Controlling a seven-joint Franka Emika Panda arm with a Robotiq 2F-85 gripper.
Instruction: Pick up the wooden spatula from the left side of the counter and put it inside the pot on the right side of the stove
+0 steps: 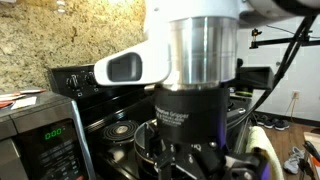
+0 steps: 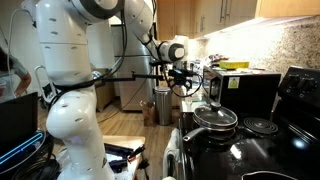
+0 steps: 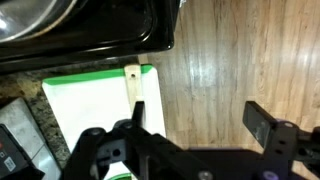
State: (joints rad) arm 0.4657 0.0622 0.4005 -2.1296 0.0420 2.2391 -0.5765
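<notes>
**Open gripper hanging over the spatula by the stove's edge**

In the wrist view, a strip of speckled countertop [image 3: 30, 95] is showing at the left. A white cutting board with a green rim [image 3: 90, 105] is lying on it. The wooden spatula [image 3: 132, 82] is resting on the board near its right edge. Its pale length is pointing toward the stove [image 3: 110, 45], whose black front is running across the top of the view. The gripper [image 3: 195, 118] is hanging above with its jaws standing wide apart and nothing between them. One finger [image 3: 138, 118] is sitting right over the spatula's near end, though I cannot tell whether it is touching. The other finger is out over the wooden floor [image 3: 240, 60].

In an exterior view, a microwave with a green display [image 1: 45, 135] is sitting at the left. The stove's knobbed back panel [image 1: 85, 78] is standing behind it, and the gripper [image 1: 190, 150] is filling the middle.

In an exterior view, the white arm [image 2: 70, 60] is reaching in from the left and carrying the gripper [image 2: 182, 72]. A steel pan with a glass lid [image 2: 215, 118] is sitting on the stove [image 2: 270, 145].
</notes>
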